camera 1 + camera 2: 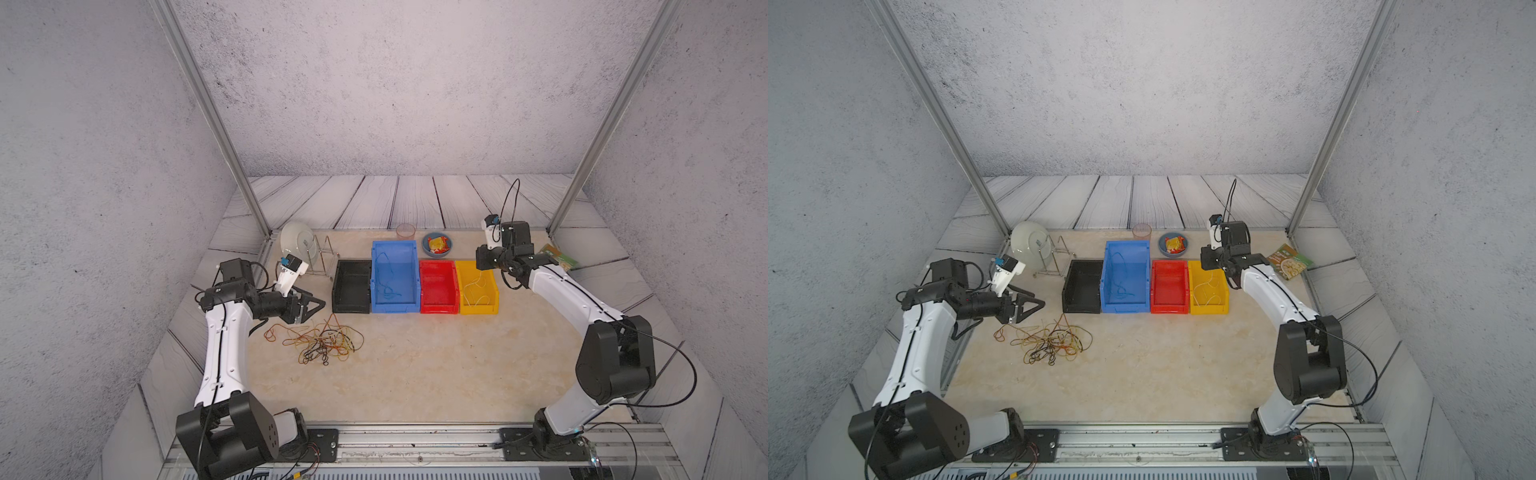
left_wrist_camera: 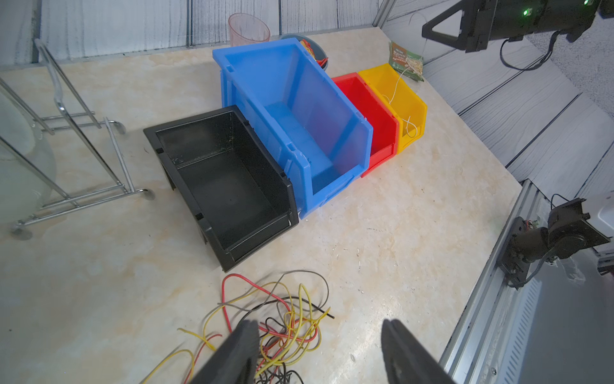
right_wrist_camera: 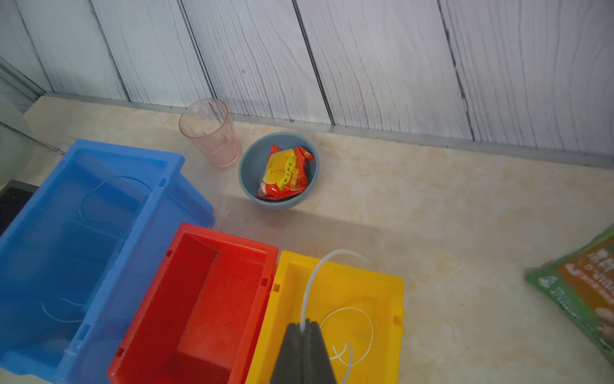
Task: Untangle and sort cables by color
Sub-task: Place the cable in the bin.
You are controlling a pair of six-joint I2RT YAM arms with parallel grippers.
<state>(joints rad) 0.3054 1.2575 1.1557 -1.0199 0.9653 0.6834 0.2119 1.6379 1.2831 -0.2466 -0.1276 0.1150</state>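
My right gripper (image 3: 304, 324) is clamped on a thin pale-yellow wire strand (image 3: 310, 282) over the yellow plastic bin (image 1: 478, 309). The strand's springy loop arcs past the bin's rim, so on release it could flip out or cling to the pads. My left gripper (image 2: 319, 327) hangs open above the tangled heap of yellow, red and black wire strands (image 1: 322, 343) on the marbled table (image 1: 415, 374). Closing there would catch nothing, as the heap lies well below the fingers.

I count four bins: the yellow one, a black bin (image 1: 351, 308), a blue bin (image 1: 392, 307) and a red bin (image 1: 439, 309). There is one heap, and I can't count its strands.
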